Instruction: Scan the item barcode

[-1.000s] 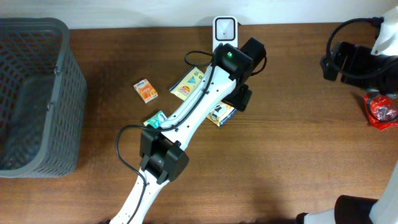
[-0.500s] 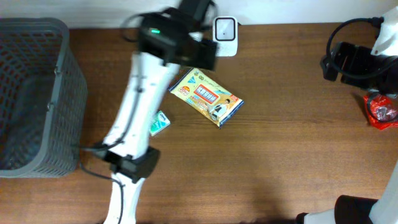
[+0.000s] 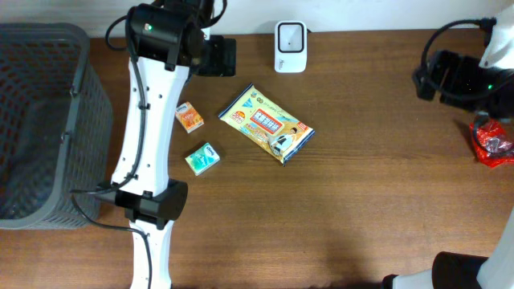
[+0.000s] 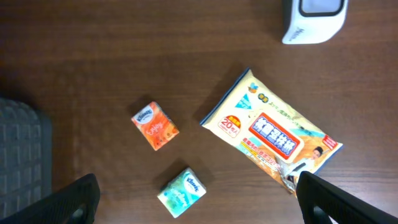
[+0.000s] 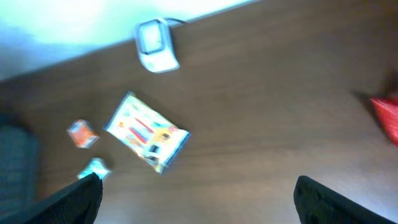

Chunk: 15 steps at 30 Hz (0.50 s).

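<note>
Left tool (image 4: pixel 198 200) and right tool (image 5: pixel 199 196) hover, spread wide, empty.

A dark brown wooden table (image 3: pixel 361 201) filled the view, its grain running left to right; a pale white surface (image 3: pixel 377 12) lay beyond its far edge; the light was even.

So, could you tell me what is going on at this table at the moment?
Two robot arms are meant to scan a barcode, but neither holds anything. The left gripper hangs open near the back edge, the right gripper open at the right side. The wipes pack, orange tissue pack and green tissue pack lie loose on the table near the white scanner.
</note>
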### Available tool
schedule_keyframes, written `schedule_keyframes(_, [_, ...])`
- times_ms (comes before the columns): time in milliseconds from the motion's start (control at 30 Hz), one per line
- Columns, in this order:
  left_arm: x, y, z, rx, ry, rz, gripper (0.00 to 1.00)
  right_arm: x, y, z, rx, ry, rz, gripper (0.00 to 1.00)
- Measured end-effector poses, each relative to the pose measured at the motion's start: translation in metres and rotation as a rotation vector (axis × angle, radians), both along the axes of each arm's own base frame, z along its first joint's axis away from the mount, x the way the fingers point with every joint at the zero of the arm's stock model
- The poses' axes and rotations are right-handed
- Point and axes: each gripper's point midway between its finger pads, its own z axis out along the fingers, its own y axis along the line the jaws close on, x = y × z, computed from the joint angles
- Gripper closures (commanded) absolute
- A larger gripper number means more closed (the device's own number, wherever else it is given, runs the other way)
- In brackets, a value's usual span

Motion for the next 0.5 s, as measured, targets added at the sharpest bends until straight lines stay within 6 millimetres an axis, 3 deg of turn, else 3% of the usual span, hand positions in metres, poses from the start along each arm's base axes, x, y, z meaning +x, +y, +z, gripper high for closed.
schedule_keyframes(133, [0.002, 0.007, 0.0, -0.003, -0.001, 0.021, 0.01, 0.006, 0.026, 0.007, 0.076, -0.035, 0.099, 0.01])
schedule_keyframes(200, [0.003, 0.01, 0.0, -0.008, -0.001, 0.037, 0.01, 0.015, 0.048, 0.002, 0.084, -0.035, 0.191, 0.0])
schedule_keyframes(400, [0.006, 0.024, 0.0, -0.011, -0.001, 0.081, 0.01, 0.073, 0.123, -0.072, 0.038, 0.07, 0.493, 0.0])
schedule_keyframes(467, [0.006, 0.027, 0.0, -0.009, -0.001, 0.089, 0.01, 0.1, 0.152, -0.119, 0.015, 0.135, 0.576, 0.0])
schedule_keyframes(500, [0.007, 0.029, 0.0, -0.006, -0.002, 0.094, 0.01, 0.105, 0.159, -0.133, 0.008, 0.157, 0.593, 0.0])
